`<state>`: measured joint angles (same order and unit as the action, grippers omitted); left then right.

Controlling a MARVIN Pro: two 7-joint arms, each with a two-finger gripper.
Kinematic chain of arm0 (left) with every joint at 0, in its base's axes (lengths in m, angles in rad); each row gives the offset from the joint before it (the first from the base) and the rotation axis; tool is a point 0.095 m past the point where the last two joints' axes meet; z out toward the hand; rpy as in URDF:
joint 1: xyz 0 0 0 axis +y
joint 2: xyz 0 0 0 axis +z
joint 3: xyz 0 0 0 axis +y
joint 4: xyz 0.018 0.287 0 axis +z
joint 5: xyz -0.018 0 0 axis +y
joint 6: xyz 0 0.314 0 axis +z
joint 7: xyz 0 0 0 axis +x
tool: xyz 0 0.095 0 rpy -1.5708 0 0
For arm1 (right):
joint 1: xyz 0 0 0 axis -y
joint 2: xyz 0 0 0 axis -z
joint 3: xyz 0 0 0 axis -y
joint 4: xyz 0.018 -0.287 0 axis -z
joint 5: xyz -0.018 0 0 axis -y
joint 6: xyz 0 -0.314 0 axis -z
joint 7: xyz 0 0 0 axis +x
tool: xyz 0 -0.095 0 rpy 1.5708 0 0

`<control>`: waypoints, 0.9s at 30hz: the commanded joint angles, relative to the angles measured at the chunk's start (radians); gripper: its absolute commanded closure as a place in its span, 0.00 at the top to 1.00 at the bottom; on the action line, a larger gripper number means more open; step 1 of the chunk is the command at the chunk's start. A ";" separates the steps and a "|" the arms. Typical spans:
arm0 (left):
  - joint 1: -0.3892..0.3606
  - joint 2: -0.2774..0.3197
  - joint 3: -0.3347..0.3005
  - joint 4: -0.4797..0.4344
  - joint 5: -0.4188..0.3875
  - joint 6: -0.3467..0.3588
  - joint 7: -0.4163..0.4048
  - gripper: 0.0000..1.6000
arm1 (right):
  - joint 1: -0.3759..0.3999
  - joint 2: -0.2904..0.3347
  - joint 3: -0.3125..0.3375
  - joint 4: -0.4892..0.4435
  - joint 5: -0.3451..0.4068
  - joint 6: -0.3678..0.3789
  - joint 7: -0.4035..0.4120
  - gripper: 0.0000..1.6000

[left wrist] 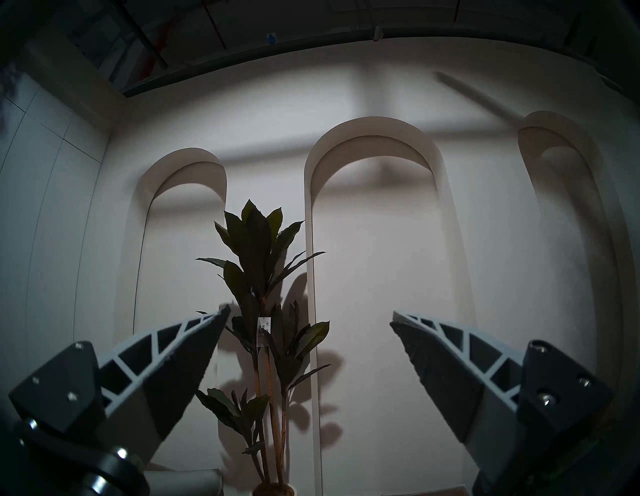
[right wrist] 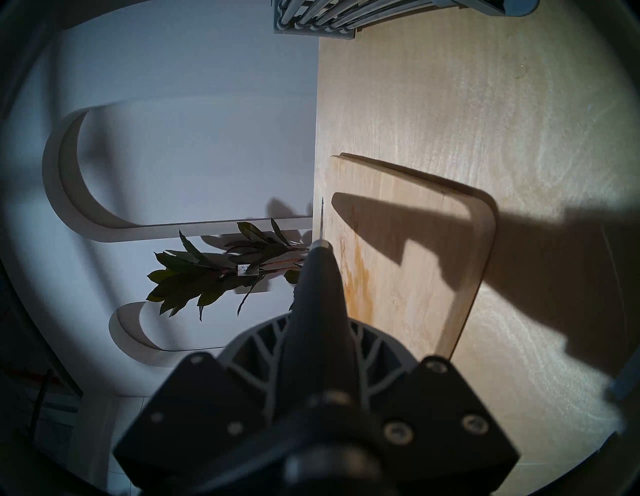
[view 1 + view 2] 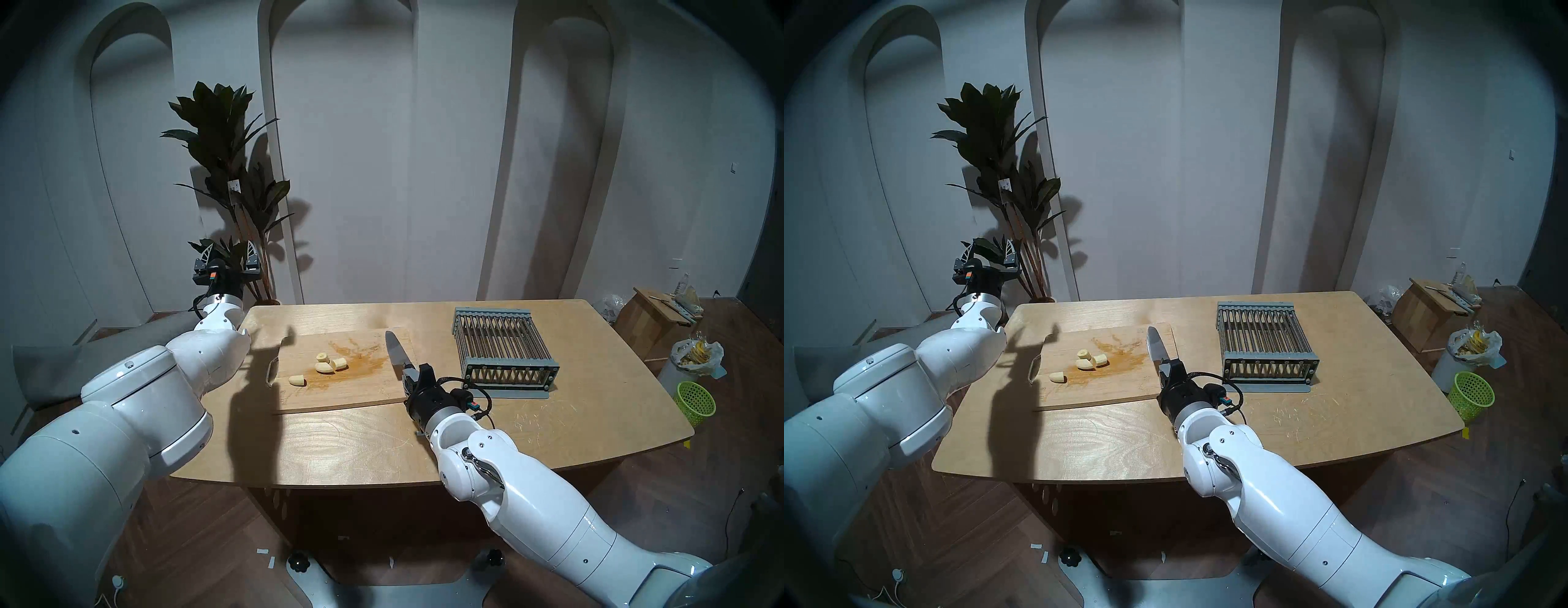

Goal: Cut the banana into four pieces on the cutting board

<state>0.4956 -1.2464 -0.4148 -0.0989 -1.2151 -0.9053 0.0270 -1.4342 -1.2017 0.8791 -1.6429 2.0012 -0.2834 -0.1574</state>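
Four pale cream-yellow banana chunks [image 3: 324, 367] lie on the left half of the stained light-wood cutting board [image 3: 365, 392], which rests on the wooden table [image 3: 551, 420]. The right claw [image 3: 409, 375] grips a black-handled steel knife [image 3: 395, 353] above the board's right edge. The left claw [image 3: 231, 254] gapes wide and empty, raised beyond the table's far left corner.

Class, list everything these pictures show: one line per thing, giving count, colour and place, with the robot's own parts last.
banana pieces: four, pale cream-yellow, on the board's left half
cutting board: one, light wood with an orange-brown stain, mid-table
knife: one, silver blade, over the board's right edge
rack: one, grey, table's right
table: one, light wood
plant: one, dark green, behind the table's left corner
basket: one, lime green, floor at right
left gripper: open, raised off the table's left
right gripper: shut on the knife
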 commanded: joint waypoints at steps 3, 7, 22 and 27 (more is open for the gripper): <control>-0.038 -0.003 0.019 -0.001 0.022 0.001 0.074 1.00 | 0.043 -0.006 0.010 -0.014 0.009 0.008 -0.036 0.00; -0.039 -0.007 0.029 -0.001 0.032 0.004 0.108 1.00 | 0.051 -0.003 0.014 -0.009 0.015 0.010 -0.064 0.00; -0.043 -0.020 0.067 -0.001 0.068 0.020 0.231 1.00 | 0.078 0.006 0.015 -0.017 0.020 0.023 -0.156 0.00; -0.045 -0.025 0.080 -0.002 0.080 0.032 0.274 1.00 | 0.085 0.013 0.015 -0.024 0.015 0.025 -0.185 0.38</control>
<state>0.4902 -1.2709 -0.3466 -0.1009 -1.1506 -0.8836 0.2542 -1.3754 -1.1974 0.8895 -1.6430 2.0260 -0.2565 -0.3181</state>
